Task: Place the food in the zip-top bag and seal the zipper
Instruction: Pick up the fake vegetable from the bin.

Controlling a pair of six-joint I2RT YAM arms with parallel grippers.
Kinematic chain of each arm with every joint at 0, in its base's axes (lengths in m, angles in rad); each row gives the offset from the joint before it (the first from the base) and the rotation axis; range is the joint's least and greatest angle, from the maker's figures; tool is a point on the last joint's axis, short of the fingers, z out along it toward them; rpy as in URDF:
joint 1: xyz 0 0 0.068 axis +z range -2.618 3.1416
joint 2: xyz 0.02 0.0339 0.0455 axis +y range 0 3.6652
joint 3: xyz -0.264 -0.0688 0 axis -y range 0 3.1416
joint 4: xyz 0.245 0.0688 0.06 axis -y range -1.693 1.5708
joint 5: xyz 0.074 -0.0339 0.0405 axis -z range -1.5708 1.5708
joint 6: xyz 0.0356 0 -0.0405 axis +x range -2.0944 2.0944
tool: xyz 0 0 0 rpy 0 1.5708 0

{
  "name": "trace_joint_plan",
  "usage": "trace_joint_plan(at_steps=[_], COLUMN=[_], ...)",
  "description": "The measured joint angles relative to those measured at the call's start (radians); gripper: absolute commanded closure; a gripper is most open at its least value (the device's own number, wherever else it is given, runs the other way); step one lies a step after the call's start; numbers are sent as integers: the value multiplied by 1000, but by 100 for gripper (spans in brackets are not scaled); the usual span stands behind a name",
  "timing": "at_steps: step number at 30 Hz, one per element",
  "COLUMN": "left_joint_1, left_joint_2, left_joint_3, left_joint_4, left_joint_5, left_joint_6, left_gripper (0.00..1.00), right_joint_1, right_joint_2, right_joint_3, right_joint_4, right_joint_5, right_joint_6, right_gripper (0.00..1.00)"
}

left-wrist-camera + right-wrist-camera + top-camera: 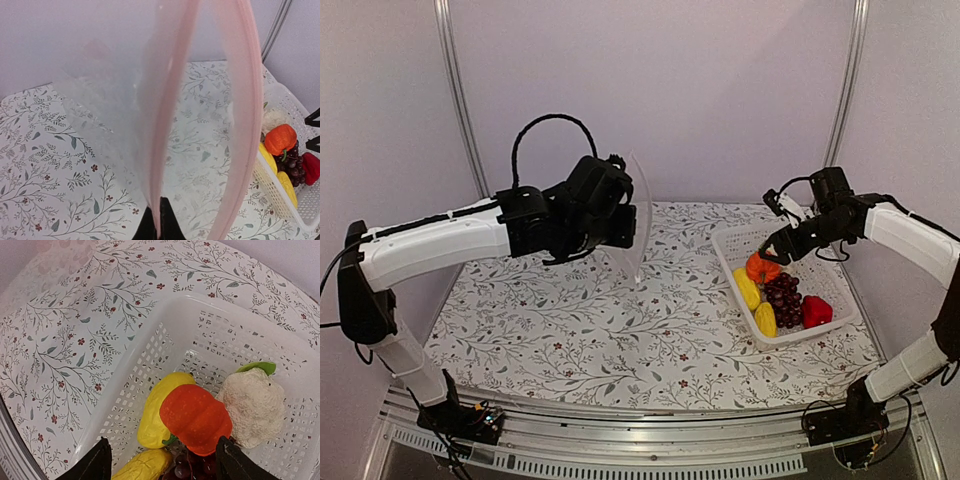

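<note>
Left tool (160, 224) clamps the clear bag (100, 115) at its pink zipper (162, 125); right tool (164, 462), spread apart, hangs over a glossy orange piece (195, 417).

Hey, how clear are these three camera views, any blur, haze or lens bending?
Left wrist: the zipper sits close and blurred, and the zip-top bag hazes the tablecloth behind it. Right wrist: orange piece and cauliflower sharp, tablecloth edge bowed. Top external: even, soft light.
</note>
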State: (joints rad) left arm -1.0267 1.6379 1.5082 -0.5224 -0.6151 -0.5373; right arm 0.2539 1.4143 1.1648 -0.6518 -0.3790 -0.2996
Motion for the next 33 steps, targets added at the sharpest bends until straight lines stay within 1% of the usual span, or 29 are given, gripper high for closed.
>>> trace_joint_plan(at_steps=[6, 14, 18, 20, 23, 25, 27, 29, 31, 33], left_joint_1=[0, 0, 0, 0, 0, 0, 0, 0, 0, 0], left_joint_2=[0, 1, 1, 1, 2, 6, 12, 16, 19, 23], left_joint_3=[-3, -3, -3, -3, -3, -3, -3, -3, -3, -3], left_joint_4=[2, 8, 8, 8, 8, 9, 9, 9, 11, 13], left_joint_5=[36, 108, 123, 129, 135, 137, 141, 145, 151, 156], left_joint_6=[18, 48, 55, 56, 57, 57, 56, 56, 56, 56], left_gripper=[100, 100, 100, 100, 100, 100, 100, 100, 100, 100], right_joint_1=[-6, -7, -9, -12, -15, -16, -19, -20, -19, -20], right_joint_2=[21, 93, 142, 166, 193, 203, 204, 204, 203, 194], right_joint_3=[-53, -53, -48, -45, -45, -44, -38, -37, -37, -37], right_joint_4=[43, 103, 108, 111, 112, 115, 116, 113, 110, 102], right_joint_5=[62, 109, 130, 136, 135, 132, 130, 129, 130, 130], right_joint_6=[-68, -155, -206, -224, -245, -256, -265, -256, -258, -257], right_gripper=[27, 24, 25, 29, 41, 52, 67, 73, 76, 78])
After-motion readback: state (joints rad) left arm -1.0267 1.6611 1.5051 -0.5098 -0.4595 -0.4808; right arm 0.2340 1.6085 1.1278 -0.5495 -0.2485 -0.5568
